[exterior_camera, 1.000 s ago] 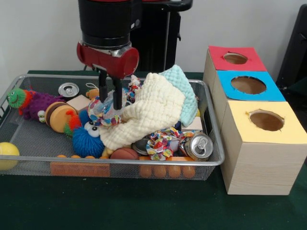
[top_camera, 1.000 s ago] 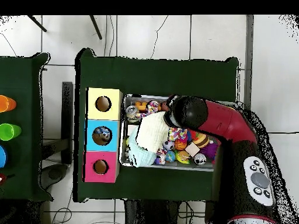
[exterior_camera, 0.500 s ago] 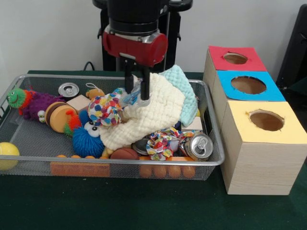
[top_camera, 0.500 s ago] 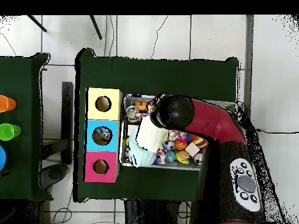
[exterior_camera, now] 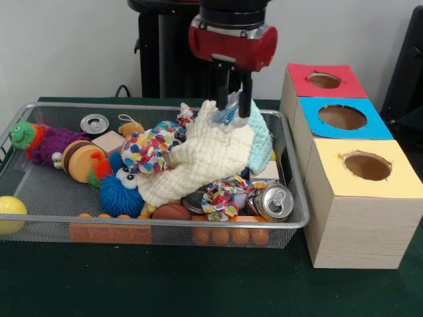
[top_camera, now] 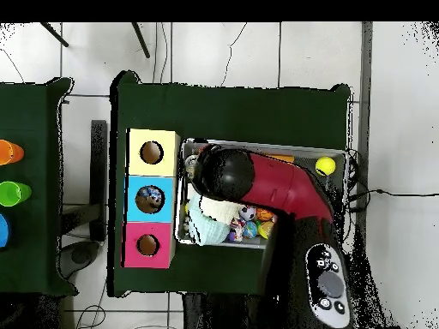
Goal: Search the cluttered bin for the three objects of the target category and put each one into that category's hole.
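Observation:
My gripper (exterior_camera: 232, 105) hangs over the right half of the wire mesh bin (exterior_camera: 158, 223). It is shut on a crumpled see-through plastic bag with blue on it and holds it just above the cream cloth. No other see-through bag shows; the clutter and cloths may hide them. The blue-surround hole (exterior_camera: 342, 117) is in the middle box to the right of the bin. In the overhead view the arm's head (top_camera: 225, 174) covers the gripper and bag, and the blue hole (top_camera: 149, 199) lies to its left.
A cream cloth (exterior_camera: 205, 155) and a teal cloth (exterior_camera: 259, 129) are heaped under the gripper. Aluminium cans (exterior_camera: 274, 201) (exterior_camera: 94, 123), a blue fuzzy toy (exterior_camera: 121, 191), a yellow ball (exterior_camera: 10, 211) and other toys fill the bin. The red hole (exterior_camera: 324, 80) and yellow hole (exterior_camera: 367, 166) flank the blue one.
The gripper has moved from the bin's middle toward the boxes and risen, lifting the see-through bag out of the clutter.

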{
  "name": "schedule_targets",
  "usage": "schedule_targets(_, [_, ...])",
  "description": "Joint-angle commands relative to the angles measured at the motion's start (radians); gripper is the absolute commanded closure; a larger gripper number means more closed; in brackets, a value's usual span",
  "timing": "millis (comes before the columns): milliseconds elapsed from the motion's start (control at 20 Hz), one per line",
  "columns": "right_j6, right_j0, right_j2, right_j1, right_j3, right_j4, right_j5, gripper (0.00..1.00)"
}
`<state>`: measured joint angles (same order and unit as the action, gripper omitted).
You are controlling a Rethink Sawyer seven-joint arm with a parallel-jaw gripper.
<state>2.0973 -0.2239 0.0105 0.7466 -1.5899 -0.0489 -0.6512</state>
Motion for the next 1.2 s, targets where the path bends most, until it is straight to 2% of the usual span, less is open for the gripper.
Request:
schedule_targets(50, [0.278, 0.084, 0.041, 0.037, -0.111, -0.075, -0.137, 1.0])
schedule_targets(400, [0.307, 0.162, 0.08, 0.02, -0.098, -0.131, -0.133, 1.0])
schedule_targets(600, [0.333, 0.209, 0.11, -0.015, -0.045, -0.154, -0.158, 1.0])
schedule_targets(850, [0.328, 0.225, 0.134, -0.065, 0.013, -0.176, -0.171, 1.0])
schedule_targets(1200, [0.303, 0.209, 0.119, -0.101, 0.029, -0.214, -0.15, 1.0])
